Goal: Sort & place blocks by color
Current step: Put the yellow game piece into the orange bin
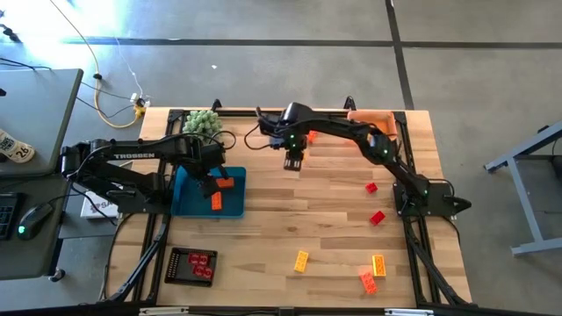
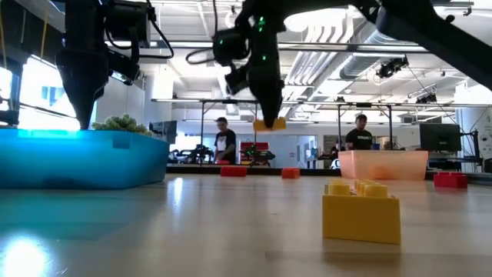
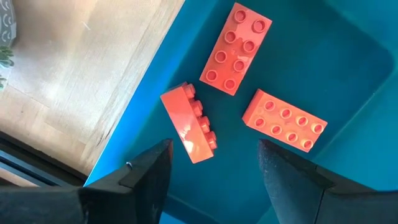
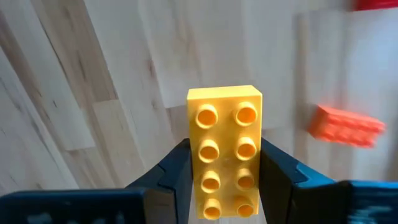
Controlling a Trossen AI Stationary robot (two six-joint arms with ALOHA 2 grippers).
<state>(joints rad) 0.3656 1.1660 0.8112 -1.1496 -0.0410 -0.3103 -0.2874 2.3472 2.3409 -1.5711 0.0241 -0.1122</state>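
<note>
- R gripper (image 4: 224,180) clamped on a yellow brick (image 4: 224,158), studs facing the wrist cam, held above the table (image 1: 316,219) near its far-middle part; low view shows the brick (image 2: 269,123) hanging in the air under the fingers.
- L gripper (image 3: 211,171) spread apart, nothing between the fingers, hovering over the blue tray (image 1: 186,197) on the table's left side.
- Blue tray holds 3 orange bricks: one long brick studs-up (image 3: 236,48), one on its side (image 3: 189,123), one studs-up (image 3: 285,121) nearer the tray's wall.
- Black tray (image 1: 176,268) at near-left corner w/ red bricks (image 1: 200,266) inside; count unclear.
- Translucent orange tray (image 1: 373,116) at far-right edge, partly behind the R arm.
- Loose on table, right half: 2 red bricks (image 1: 371,187) (image 1: 378,218) near the R arm base; yellow brick (image 1: 301,261) near front-middle; another yellow brick (image 1: 379,265) w/ an orange brick (image 1: 368,282) just beside it, front-right.
- One small orange brick (image 1: 312,136) just beside the R gripper in high view; also seen blurred in R wrist view (image 4: 345,126).
- Fuzzy green plant (image 1: 201,122) at far-left of table, behind the blue tray.
- Low view: 2 people (image 2: 224,138) (image 2: 359,137) standing far back in the room.
</note>
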